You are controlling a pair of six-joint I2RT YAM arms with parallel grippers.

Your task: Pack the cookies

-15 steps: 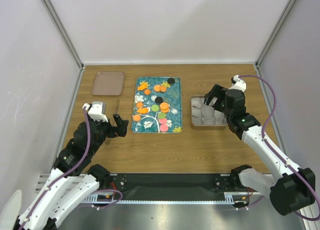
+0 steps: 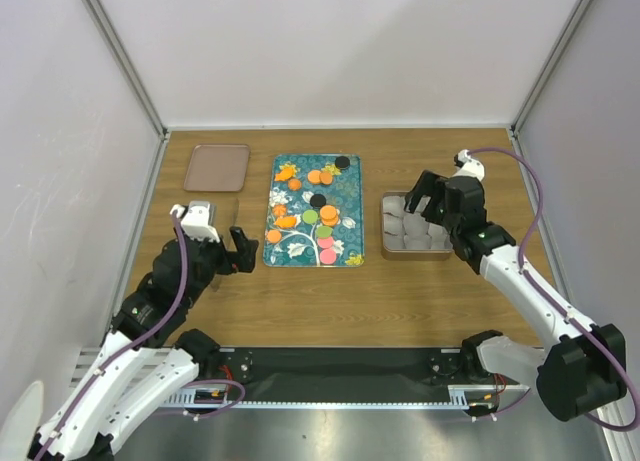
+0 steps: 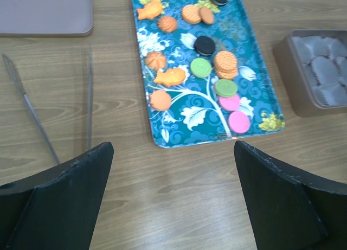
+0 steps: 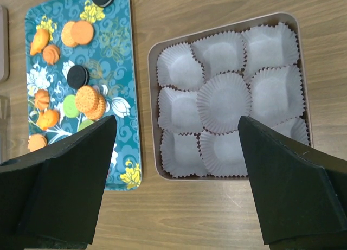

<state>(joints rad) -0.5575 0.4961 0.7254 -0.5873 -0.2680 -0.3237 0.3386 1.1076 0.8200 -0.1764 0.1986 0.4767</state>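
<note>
The cookies (image 2: 318, 206) lie on a teal floral tray (image 2: 300, 246) at the table's middle. There are orange (image 3: 225, 60), black (image 3: 204, 45), green (image 3: 201, 68) and pink (image 3: 239, 121) discs among them. My left gripper (image 2: 236, 249) hovers open to the left of the tray's near corner, over bare wood (image 3: 172, 152). My right gripper (image 2: 428, 197) hangs open above the brown box (image 2: 384, 226) of white paper cups (image 4: 223, 101). In the right wrist view the open right gripper (image 4: 177, 122) spans the box's near left part, and the cookies (image 4: 87, 99) lie to its left. Neither gripper holds anything.
Metal tongs (image 3: 89, 98) lie on the wood left of the tray (image 3: 162, 141). A flat brown lid (image 2: 217, 167) sits at the back left. The box (image 4: 152, 98) stands right beside the tray (image 4: 122, 71). White walls close in both sides and the back.
My right gripper has shifted slightly to the left over the box. The left arm has barely moved. Both grippers stay open.
</note>
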